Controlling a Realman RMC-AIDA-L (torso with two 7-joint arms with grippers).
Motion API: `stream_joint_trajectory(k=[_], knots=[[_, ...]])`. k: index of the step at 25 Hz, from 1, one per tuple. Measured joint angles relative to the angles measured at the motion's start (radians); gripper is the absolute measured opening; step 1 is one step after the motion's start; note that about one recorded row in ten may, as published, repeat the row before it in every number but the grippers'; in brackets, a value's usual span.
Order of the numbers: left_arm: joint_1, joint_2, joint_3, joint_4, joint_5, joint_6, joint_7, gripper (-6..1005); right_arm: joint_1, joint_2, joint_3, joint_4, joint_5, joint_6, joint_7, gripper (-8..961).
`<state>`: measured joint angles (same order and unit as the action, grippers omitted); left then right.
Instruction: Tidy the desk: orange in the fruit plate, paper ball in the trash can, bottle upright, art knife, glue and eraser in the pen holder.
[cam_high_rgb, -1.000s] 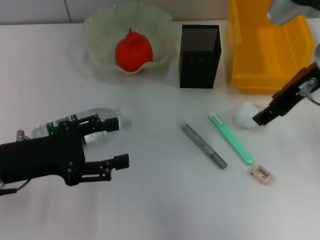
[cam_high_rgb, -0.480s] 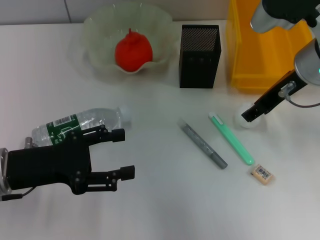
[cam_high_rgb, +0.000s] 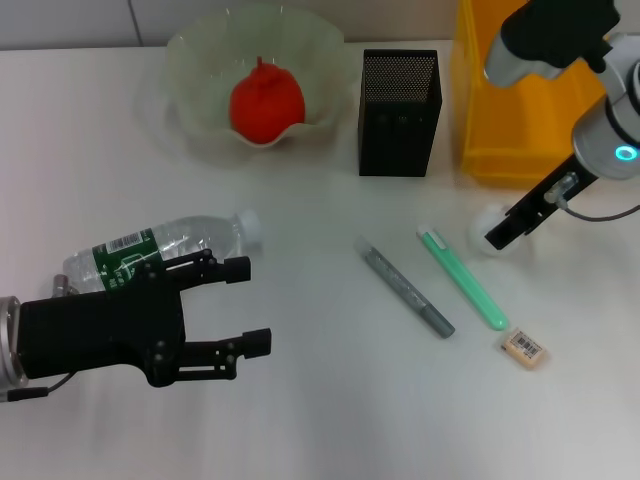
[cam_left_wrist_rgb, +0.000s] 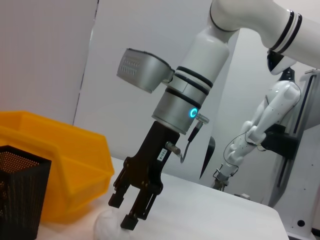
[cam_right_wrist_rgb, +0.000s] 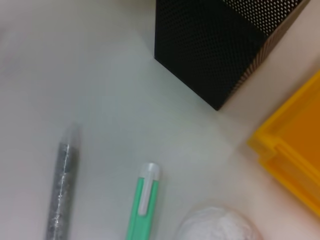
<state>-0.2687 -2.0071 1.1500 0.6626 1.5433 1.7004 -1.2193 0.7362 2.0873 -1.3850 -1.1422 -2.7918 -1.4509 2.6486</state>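
The orange (cam_high_rgb: 267, 103) lies in the pale-green fruit plate (cam_high_rgb: 190, 62) at the back. The bottle (cam_high_rgb: 150, 246) lies on its side at the left. My left gripper (cam_high_rgb: 250, 306) is open and empty, just in front of the bottle. My right gripper (cam_high_rgb: 497, 236) is open, low over the paper ball (cam_high_rgb: 487, 220), beside the yellow trash can (cam_high_rgb: 530, 100). The left wrist view shows its fingers (cam_left_wrist_rgb: 129, 221) at the ball (cam_left_wrist_rgb: 106, 226). The grey art knife (cam_high_rgb: 405, 289), green glue stick (cam_high_rgb: 462, 278) and eraser (cam_high_rgb: 525, 347) lie in front of the black pen holder (cam_high_rgb: 399, 110).
In the right wrist view the paper ball (cam_right_wrist_rgb: 217, 226) is close below, with the glue stick (cam_right_wrist_rgb: 142, 205), art knife (cam_right_wrist_rgb: 60, 195), pen holder (cam_right_wrist_rgb: 220, 45) and trash can (cam_right_wrist_rgb: 295, 165) around it. White table (cam_high_rgb: 330, 420) stretches in front.
My right gripper has moved left and down onto the paper ball, now partly covering it. My left gripper has drawn slightly forward, uncovering more of the bottle.
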Motion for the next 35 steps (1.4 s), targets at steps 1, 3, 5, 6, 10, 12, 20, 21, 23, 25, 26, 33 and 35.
stream_joint_trajectory(k=[1, 3, 5, 6, 10, 12, 20, 21, 23, 25, 26, 33, 35], knots=[[0.0, 0.0, -0.001, 0.0, 0.0, -0.001, 0.0, 845, 0.001, 0.0, -0.006, 0.005, 0.0, 0.013, 0.0, 619], [0.0, 0.0, -0.003, 0.0, 0.001, -0.004, 0.0, 844, 0.001, 0.0, -0.013, 0.016, 0.004, 0.031, 0.0, 618], [-0.002, -0.001, -0.003, 0.0, 0.001, -0.008, 0.0, 843, 0.005, 0.0, -0.015, 0.043, 0.013, 0.05, 0.0, 617], [-0.003, -0.002, -0.003, 0.0, 0.001, -0.009, 0.0, 843, 0.01, 0.0, -0.016, 0.057, 0.018, 0.056, -0.001, 616], [-0.006, -0.003, -0.003, -0.001, 0.004, -0.013, 0.0, 842, 0.022, -0.001, -0.018, 0.098, 0.032, 0.076, -0.005, 614], [-0.007, -0.004, -0.003, -0.001, 0.007, -0.014, 0.0, 841, 0.022, -0.001, -0.018, 0.101, 0.033, 0.086, -0.007, 613], [-0.011, -0.01, -0.003, -0.027, 0.012, -0.019, 0.021, 838, 0.013, -0.001, -0.021, 0.104, 0.059, 0.117, -0.025, 607], [-0.013, -0.01, -0.003, -0.033, 0.012, -0.019, 0.024, 838, 0.013, -0.001, -0.022, 0.104, 0.07, 0.117, -0.028, 607], [-0.014, -0.01, -0.003, -0.039, 0.012, -0.019, 0.026, 837, 0.01, -0.002, -0.022, 0.104, 0.085, 0.117, -0.033, 606], [-0.015, -0.01, -0.003, -0.039, 0.012, -0.018, 0.026, 836, 0.008, -0.003, -0.022, 0.103, 0.088, 0.117, -0.039, 604], [-0.015, -0.01, -0.003, -0.039, 0.012, -0.017, 0.026, 836, 0.007, -0.003, -0.022, 0.099, 0.088, 0.111, -0.04, 604], [-0.015, -0.009, -0.004, -0.04, 0.012, -0.012, 0.026, 834, -0.051, -0.004, -0.008, -0.119, 0.084, -0.068, -0.024, 496], [-0.016, -0.009, -0.004, -0.04, 0.012, -0.009, 0.026, 833, -0.085, -0.006, -0.005, -0.25, 0.082, -0.146, -0.005, 495]])
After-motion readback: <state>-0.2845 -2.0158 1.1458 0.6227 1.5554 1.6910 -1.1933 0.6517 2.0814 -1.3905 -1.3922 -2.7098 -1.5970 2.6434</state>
